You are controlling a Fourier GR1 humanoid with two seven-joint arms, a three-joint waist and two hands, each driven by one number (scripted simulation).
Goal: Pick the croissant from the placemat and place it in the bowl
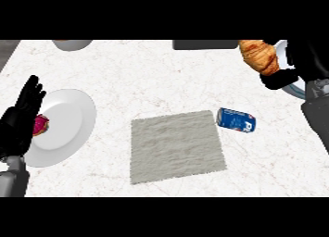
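The croissant (259,56) sits at the upper right of the frame, lifted off the placemat (177,146) and held in my right hand (310,55), whose fingers and thumb curl round its right side and lower end. Its long axis runs nearly top to bottom of the frame, the lower tip leaning slightly right and the upper tip reaching the frame's top edge. It is at the left rim of the bowl (297,88), which my hand largely hides. I judge the pick done, with the lowering into the bowl and the release left. The placemat lies bare at centre, a blue can (237,120) just beside its upper right corner. My left hand (20,120) rests open, fingers straight, at the left edge over a white plate (67,111).
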